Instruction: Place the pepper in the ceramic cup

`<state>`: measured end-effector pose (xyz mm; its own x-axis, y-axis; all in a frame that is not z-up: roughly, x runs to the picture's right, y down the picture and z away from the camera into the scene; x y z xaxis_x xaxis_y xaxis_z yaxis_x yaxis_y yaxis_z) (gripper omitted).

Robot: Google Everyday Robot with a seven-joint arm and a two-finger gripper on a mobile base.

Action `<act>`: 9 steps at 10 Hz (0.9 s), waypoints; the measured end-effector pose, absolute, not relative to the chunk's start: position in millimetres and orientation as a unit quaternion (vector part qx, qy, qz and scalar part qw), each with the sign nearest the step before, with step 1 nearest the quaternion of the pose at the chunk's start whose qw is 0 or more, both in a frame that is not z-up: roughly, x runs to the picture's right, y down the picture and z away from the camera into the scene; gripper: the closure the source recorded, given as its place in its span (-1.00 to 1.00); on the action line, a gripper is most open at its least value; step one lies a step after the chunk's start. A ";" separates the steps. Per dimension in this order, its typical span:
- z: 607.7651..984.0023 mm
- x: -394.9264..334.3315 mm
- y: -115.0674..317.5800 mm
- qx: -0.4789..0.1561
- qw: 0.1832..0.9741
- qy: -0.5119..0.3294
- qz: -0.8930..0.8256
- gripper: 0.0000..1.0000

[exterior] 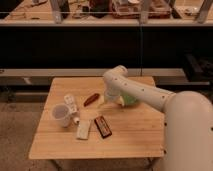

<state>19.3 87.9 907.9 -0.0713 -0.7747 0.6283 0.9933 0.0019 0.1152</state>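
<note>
The pepper (91, 99), a small slender dark-red piece, lies on the wooden table (130, 135) near its middle back. The ceramic cup (62, 114), pale white and round, stands upright at the table's left, apart from the pepper. My gripper (103, 100) is at the end of the white arm (145, 95), low over the table, just right of the pepper and close to it. It holds nothing that I can see.
A green bowl (130, 99) sits behind the arm, mostly hidden. A flat dark bar with red markings (103, 126) and a white block (83, 129) lie in front of the pepper. A small white packet (70, 101) lies behind the cup. Dark shelving stands behind the table.
</note>
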 end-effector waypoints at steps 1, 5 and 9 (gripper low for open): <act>913.8 14.5 83.5 -0.200 0.656 -0.271 -0.676 -0.60; 915.4 15.2 83.5 -0.204 0.657 -0.269 -0.674 -0.60; 918.8 -7.4 54.5 -0.186 0.695 -0.262 -0.643 -0.60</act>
